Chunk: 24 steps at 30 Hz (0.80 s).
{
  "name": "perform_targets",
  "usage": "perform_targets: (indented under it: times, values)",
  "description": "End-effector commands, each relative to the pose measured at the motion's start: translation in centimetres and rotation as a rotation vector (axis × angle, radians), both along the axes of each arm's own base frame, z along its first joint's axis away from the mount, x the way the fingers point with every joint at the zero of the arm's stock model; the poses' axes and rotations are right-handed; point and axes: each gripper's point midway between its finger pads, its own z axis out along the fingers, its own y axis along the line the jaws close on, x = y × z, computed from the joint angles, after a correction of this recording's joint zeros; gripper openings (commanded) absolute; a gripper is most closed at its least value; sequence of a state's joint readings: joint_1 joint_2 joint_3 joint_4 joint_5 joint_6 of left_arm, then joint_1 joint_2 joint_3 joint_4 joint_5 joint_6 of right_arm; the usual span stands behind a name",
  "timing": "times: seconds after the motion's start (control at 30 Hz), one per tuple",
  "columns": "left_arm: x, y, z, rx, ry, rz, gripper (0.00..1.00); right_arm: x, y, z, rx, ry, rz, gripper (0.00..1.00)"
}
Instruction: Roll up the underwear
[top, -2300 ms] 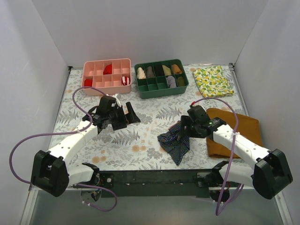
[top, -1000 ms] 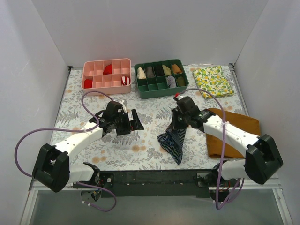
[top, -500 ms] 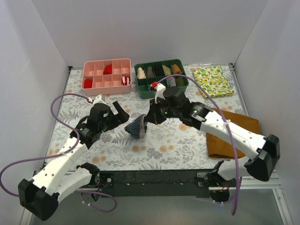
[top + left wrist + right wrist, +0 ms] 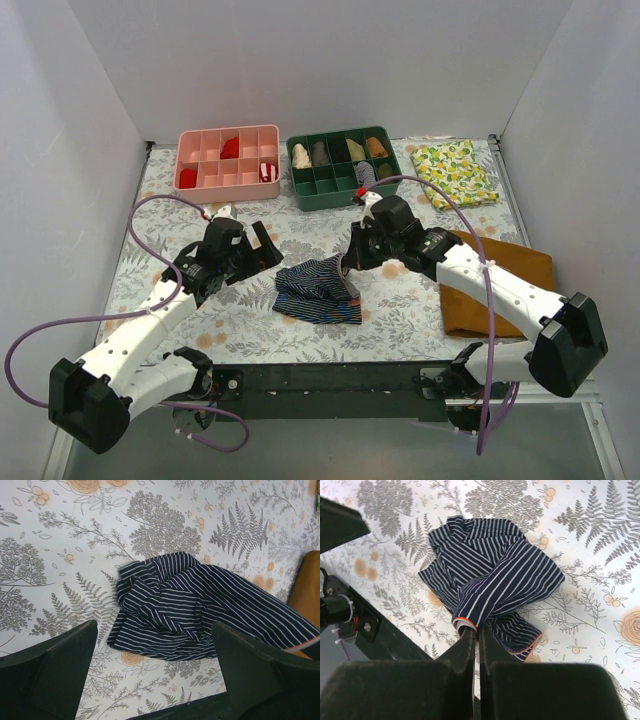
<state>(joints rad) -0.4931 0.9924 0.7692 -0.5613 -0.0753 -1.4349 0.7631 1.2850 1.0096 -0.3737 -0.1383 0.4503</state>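
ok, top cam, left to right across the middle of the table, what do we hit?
left gripper → underwear → brown cloth. Skipped the right gripper: it overlaps the underwear.

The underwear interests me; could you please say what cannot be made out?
- Right wrist view: how much underwear the right gripper pinches; its shut jaws cover that.
- Left wrist view: its right end, behind a finger of the left gripper.
- Top view: leg openings, lost in crumpled folds.
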Motion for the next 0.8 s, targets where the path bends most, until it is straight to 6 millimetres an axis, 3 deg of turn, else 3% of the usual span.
perform_targets:
  times: [0.0,0.03,0.07,0.13,0.27,0.37,0.43,0.5,0.63,0.77]
  values:
    - [0.1,-1.5,1.6,-0.051,-0.040,-0.085,0.98,2.7,0.4,1.7,0.054,-0.065,-0.056,0.01]
    - [-0.1,-2.0,1.8,-0.068,-0.040,-0.109,0.98,4.1,-0.7,0.2,-0.016,-0.056,-0.120,0.01]
    - [-0.2,-2.1,1.8,-0.071,-0.038,-0.121,0.98,4.1,-2.1,-1.3,-0.099,-0.017,-0.156,0.01]
    - [-0.4,-2.5,1.7,-0.073,-0.027,-0.156,0.98,5.9,-4.4,-2.8,-0.213,-0.025,-0.245,0.01]
    - [-1.2,-3.6,1.0,-0.102,0.002,-0.223,0.98,7.1,-7.4,-5.5,-0.234,0.025,-0.309,0.01]
    - [-1.5,-4.0,0.5,-0.109,0.019,-0.247,0.98,8.4,-9.3,-4.6,-0.221,-0.026,-0.366,0.01]
    - [-1.5,-3.9,0.1,-0.101,0.030,-0.246,0.98,9.4,-10.6,-3.0,-0.220,-0.090,-0.394,0.01]
    - [-1.5,-3.9,-0.1,-0.096,0.035,-0.245,0.98,9.8,-11.0,-2.0,-0.221,-0.110,-0.384,0.01]
    - [-1.5,-4.7,0.2,-0.110,0.021,-0.288,0.98,8.2,-10.5,-0.4,-0.190,-0.112,-0.300,0.01]
    - [-2.4,-6.6,0.3,-0.134,0.013,-0.372,0.97,6.6,-12.3,-1.9,-0.204,-0.102,-0.373,0.01]
